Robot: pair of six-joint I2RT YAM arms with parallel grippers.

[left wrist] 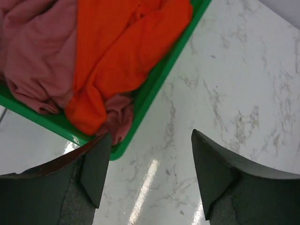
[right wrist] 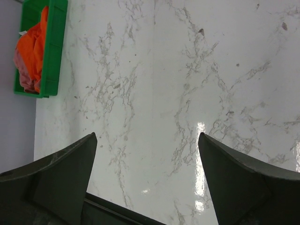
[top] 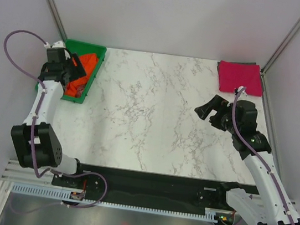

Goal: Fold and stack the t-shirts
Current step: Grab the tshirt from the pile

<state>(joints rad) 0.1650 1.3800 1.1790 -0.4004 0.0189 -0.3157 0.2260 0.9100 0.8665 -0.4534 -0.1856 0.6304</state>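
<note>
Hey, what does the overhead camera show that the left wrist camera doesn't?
Overhead only: the folded magenta-pink t-shirt at the far right corner of the marble table, and the right gripper. Both: the dusty rose t-shirt bunched beside the orange t-shirt, the green tray holding the orange one, the table, the open left gripper.
</note>
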